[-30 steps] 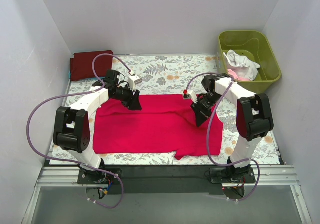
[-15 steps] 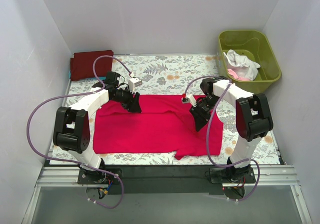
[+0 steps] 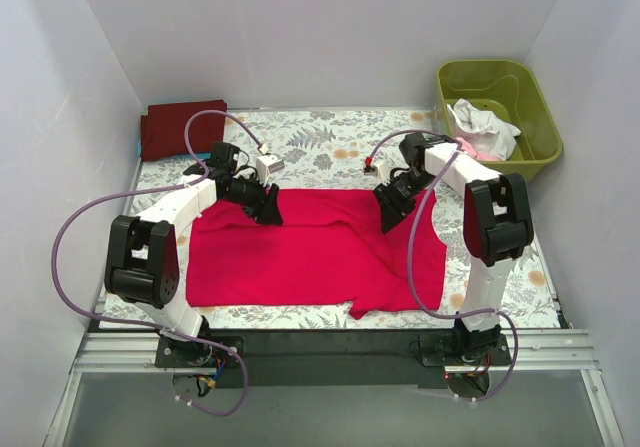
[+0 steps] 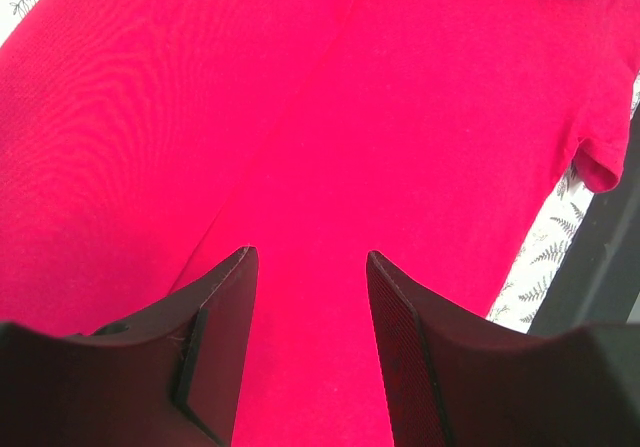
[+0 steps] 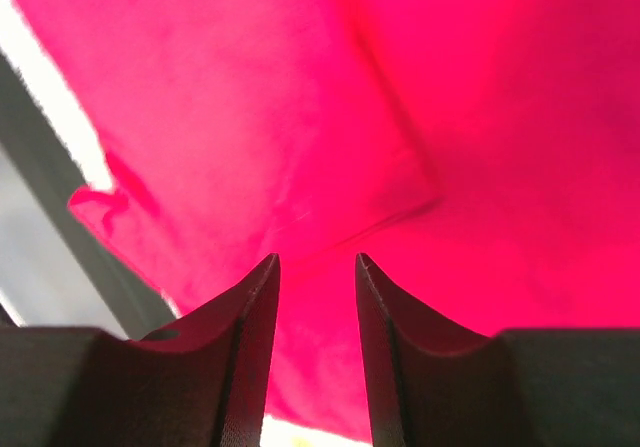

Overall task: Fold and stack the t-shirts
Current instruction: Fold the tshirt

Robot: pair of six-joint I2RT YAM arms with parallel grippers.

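A bright crimson red t-shirt (image 3: 310, 252) lies spread flat on the floral table cloth (image 3: 330, 142). My left gripper (image 3: 268, 207) hovers over the shirt's back left corner, jaws open with only red cloth (image 4: 330, 147) showing between them. Over the shirt's back right part, my right gripper (image 3: 388, 210) also stands open, holding nothing; red cloth (image 5: 300, 117) with a fold line fills its view. A folded dark maroon t-shirt (image 3: 182, 127) rests at the back left. White and pale pink shirts (image 3: 482, 132) are bunched in the tub.
An olive-green plastic tub (image 3: 500, 77) stands at the back right, beyond the table cloth's edge. White walls close in the left, back and right. A dark rail (image 3: 330, 342) runs along the near edge by the arm bases.
My right gripper has opened, let go of the red shirt and drawn back toward the far edge. The left gripper kept still and stayed open.
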